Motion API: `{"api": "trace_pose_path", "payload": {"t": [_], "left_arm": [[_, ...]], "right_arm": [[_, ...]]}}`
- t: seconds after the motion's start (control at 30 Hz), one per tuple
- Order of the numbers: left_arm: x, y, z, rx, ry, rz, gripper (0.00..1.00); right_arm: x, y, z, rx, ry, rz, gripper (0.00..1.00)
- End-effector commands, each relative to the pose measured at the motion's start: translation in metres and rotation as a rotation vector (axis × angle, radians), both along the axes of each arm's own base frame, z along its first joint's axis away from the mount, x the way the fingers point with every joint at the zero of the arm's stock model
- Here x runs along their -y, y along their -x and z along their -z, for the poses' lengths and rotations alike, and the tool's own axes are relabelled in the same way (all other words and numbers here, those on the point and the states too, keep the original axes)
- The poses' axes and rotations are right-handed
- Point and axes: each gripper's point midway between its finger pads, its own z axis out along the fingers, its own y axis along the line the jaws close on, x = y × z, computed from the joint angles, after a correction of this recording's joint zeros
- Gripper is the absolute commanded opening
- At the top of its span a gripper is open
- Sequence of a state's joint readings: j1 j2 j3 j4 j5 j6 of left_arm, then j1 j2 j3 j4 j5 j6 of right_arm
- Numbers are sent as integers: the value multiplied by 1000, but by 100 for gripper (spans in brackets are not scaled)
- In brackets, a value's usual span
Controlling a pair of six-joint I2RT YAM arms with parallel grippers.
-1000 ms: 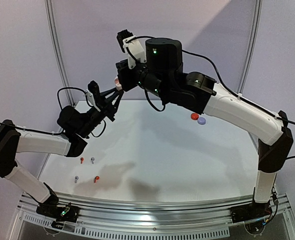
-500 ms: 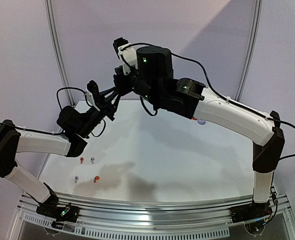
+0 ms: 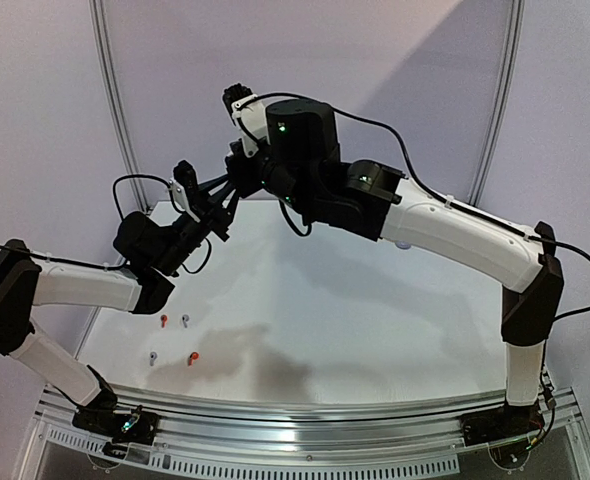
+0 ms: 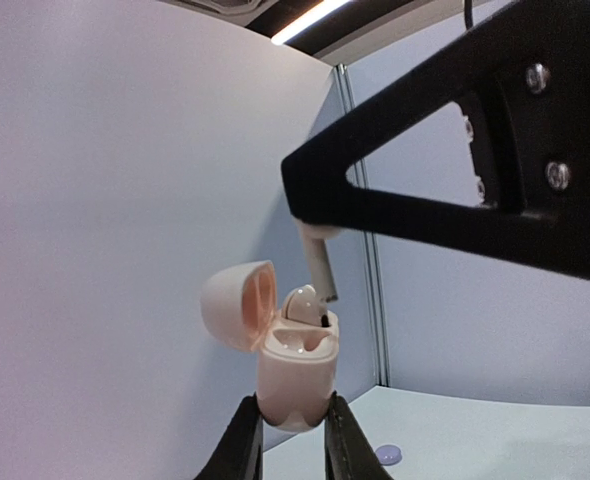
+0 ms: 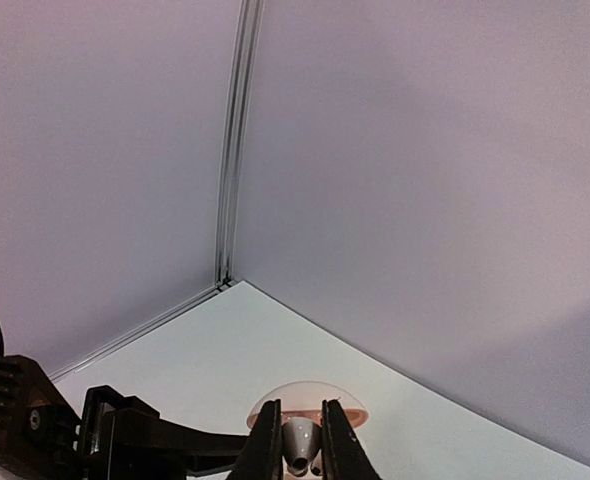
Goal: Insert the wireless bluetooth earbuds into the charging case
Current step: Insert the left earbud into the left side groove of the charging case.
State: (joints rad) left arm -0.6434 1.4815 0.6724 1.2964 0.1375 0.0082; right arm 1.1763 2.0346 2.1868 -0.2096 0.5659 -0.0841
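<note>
Left pincer (image 4: 287, 428) is clamping the base of the charging case (image 4: 295, 365). The case is pale pink, lid swung open to the pincer's left, mouth facing away from the tips, well above the table (image 3: 375, 330). Right pincer (image 5: 301, 412) is pinching a pale earbud (image 4: 305, 300) by its head. The stem end is sitting at the case mouth, straight out beyond the left pincer's tips, with the head up at the right pincer's tips. Seating is looking unfinished.

Handling: the bud is reading as feather-light, hard and glossy, so likely to twist or slip. The head is the one fair hold, leaving the stem free to drop in. The case is looking light and rigid, its hinge probably the weak part, so a grip on the body suits.

Views: the left wrist view is showing lid, well and stem angle side-on. The right wrist view is giving only the bud between its own fingers, pink rim behind. The top view is hiding the contact but showing loose earbuds (image 3: 163, 320) on the table, well below the left pincer.
</note>
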Motion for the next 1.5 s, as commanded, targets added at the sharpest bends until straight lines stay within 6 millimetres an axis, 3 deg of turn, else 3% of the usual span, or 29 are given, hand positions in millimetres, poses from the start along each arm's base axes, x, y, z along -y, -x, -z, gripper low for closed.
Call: {"api": "trace_pose_path", "payload": {"t": [0.0,0.57,1.13,1.47], "left_arm": [[0,8,-15,41,24,6,0],[-3,7,-14,36,29,-8,0],[-4,7,-15,39,34,-10,0],[-6,5,-14,37,35,-21,0]], "right_arm": [[-9,-2,11,0,25,0,0],[-4,-7,26,4,108,41,0],[-20,-6,50,-22,147,-10,0],[-6,-11,57,-20,225,54,0]]}}
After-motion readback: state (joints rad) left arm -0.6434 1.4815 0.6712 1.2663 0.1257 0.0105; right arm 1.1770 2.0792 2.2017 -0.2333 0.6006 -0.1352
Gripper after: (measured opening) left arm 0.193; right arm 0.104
